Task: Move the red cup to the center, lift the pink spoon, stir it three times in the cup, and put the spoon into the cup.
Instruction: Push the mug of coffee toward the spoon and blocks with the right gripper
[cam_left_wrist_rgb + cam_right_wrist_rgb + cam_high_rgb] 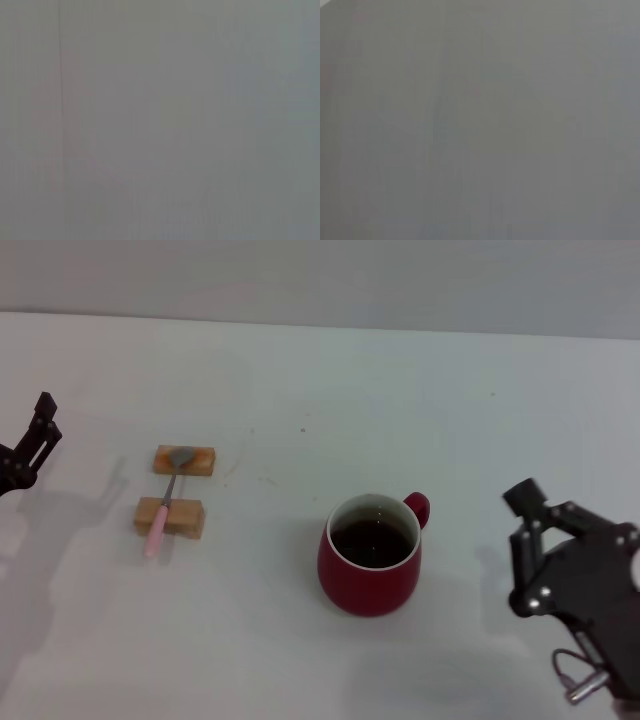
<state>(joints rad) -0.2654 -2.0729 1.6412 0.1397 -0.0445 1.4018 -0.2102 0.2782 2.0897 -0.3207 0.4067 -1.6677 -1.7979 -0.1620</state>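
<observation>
On white table (300,370), red cup (370,558), pink spoon (162,510) across wooden blocks (170,517)

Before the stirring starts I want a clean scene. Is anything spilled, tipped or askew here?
Nothing stands out. The red cup stands upright with dark liquid inside and no spill around it. The pink spoon lies across two wooden blocks. The left gripper and right gripper hang clear.

No legible txt or labels.
</observation>
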